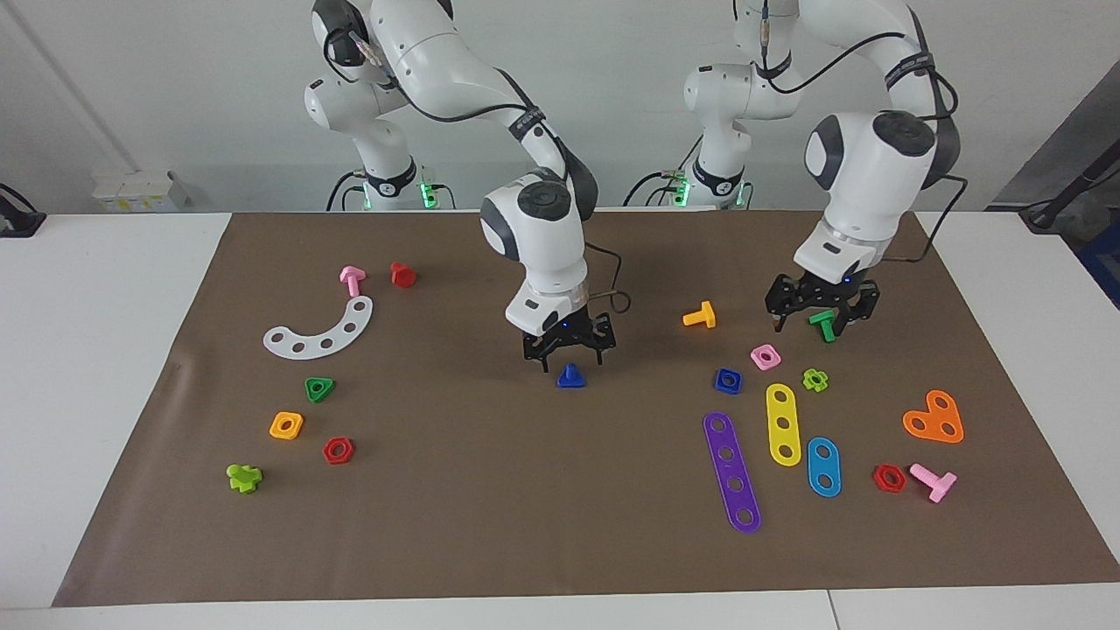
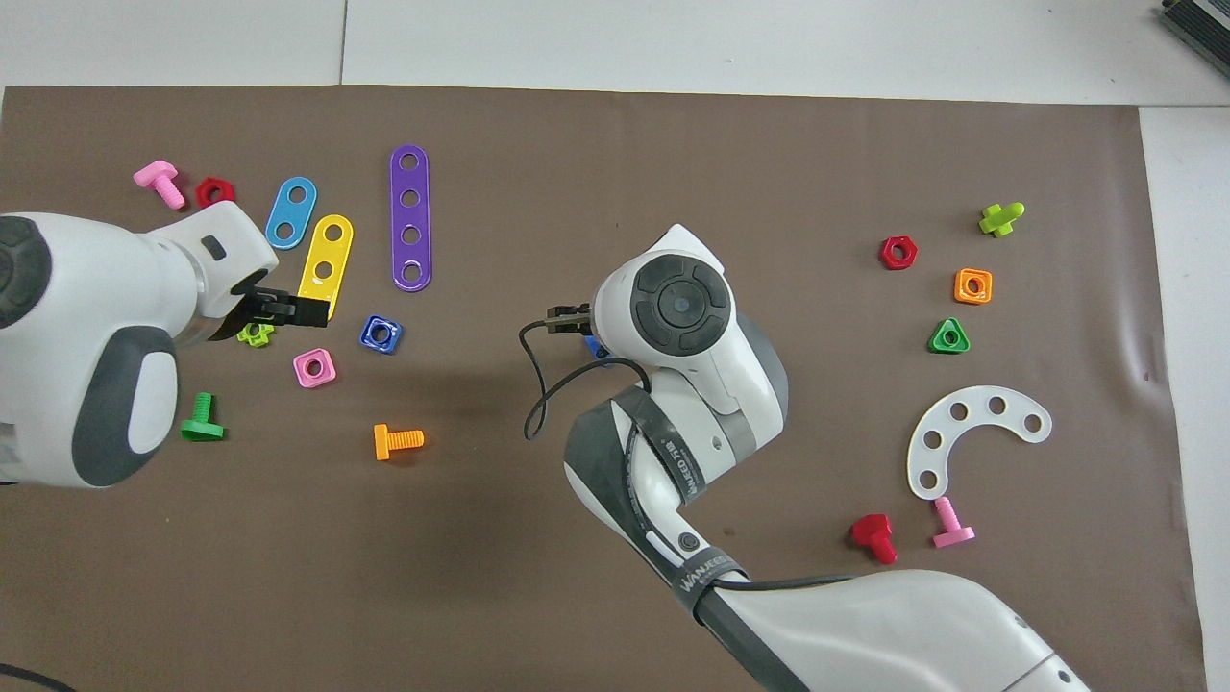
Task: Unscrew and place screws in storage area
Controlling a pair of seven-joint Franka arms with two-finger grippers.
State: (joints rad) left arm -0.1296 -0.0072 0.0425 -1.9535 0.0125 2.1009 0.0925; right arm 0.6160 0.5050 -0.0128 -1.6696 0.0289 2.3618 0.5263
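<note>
Dark-blue triangular-headed screw (image 1: 570,376) mid-mat, seemingly head-down, stem up; white curved strip's (image 1: 320,331) storage area well apart.

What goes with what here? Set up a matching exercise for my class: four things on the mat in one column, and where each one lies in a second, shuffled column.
Things
1. dark-blue bolt
2. orange heart plate
3. red hexagon nut
4. orange T-bolt

Places
A. beside the orange square nut, farther from the robots than the white curved strip
B. just below the right gripper, mid-mat
C. at the left arm's end of the mat, near a pink T-bolt
D. nearer to the robots than the blue square nut

Pairs: 1-B, 2-C, 3-A, 4-D
</note>
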